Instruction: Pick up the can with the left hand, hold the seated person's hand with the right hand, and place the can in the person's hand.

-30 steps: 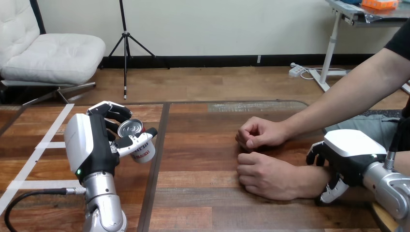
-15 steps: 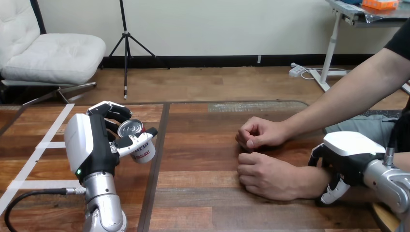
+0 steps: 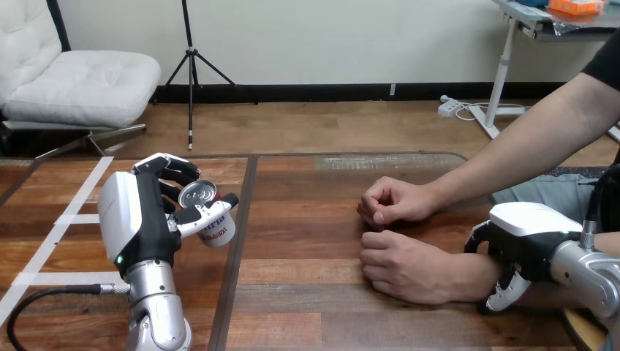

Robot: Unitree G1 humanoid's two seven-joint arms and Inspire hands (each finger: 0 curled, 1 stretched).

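My left hand (image 3: pixel 139 219) holds a small can (image 3: pixel 208 216) above the left part of the table, with fingers and thumb curled round it and the can's silver top tilted up. The person's two hands lie as loose fists on the table at the right. The far one (image 3: pixel 391 201) is apart from my hands. My right hand (image 3: pixel 526 238) sits at the wrist of the near one (image 3: pixel 402 267), its fingers curled over the far side of the wrist and its thumb under the near side.
The wooden table (image 3: pixel 307 219) has a dark seam (image 3: pixel 237 241) running front to back between the can and the person's hands. White tape strips (image 3: pixel 55 234) cross its left part. A black cable (image 3: pixel 44 296) lies at the front left.
My right hand has shifted a little and drawn closer round the person's wrist. My left hand and the can have stayed still.
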